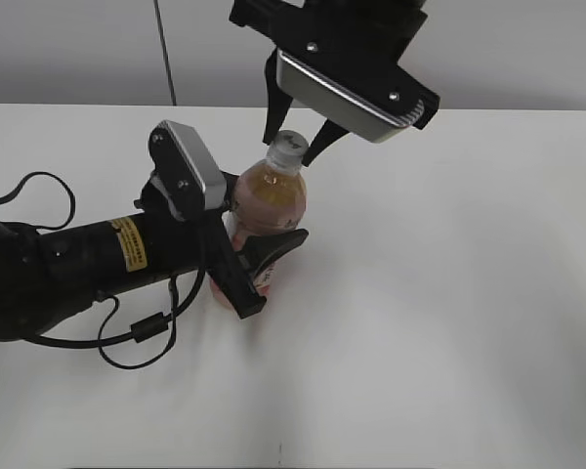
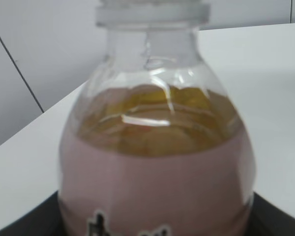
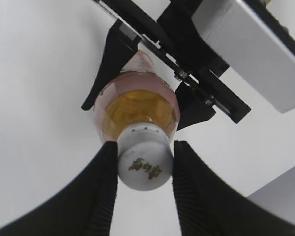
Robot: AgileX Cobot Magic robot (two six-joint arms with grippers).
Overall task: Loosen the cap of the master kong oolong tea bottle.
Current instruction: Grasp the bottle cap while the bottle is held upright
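The master kong oolong tea bottle [image 1: 268, 200] is held tilted to the right over the white bench [image 1: 449, 293], a little left of the middle in the exterior view. My left claw [image 1: 259, 256] comes in low from the left and is clamped around the bottle's body at the pink label, one black finger on the near side and one on the far side. My left wrist view is filled by the bottle's shoulder [image 2: 157, 162], amber tea above the pink band, blurred by closeness.

My right claw [image 3: 145, 167] reaches down from above. Its two ribbed black fingers [image 3: 101, 196] sit on either side of the cap [image 3: 143, 164], pressed against the white ribbed rim, so this claw is closed on the cap. The cap's top shows small dark writing. In the exterior view the cap [image 1: 288, 147] sits between the tips of my right claw [image 1: 298, 147], directly over the bottle's neck.
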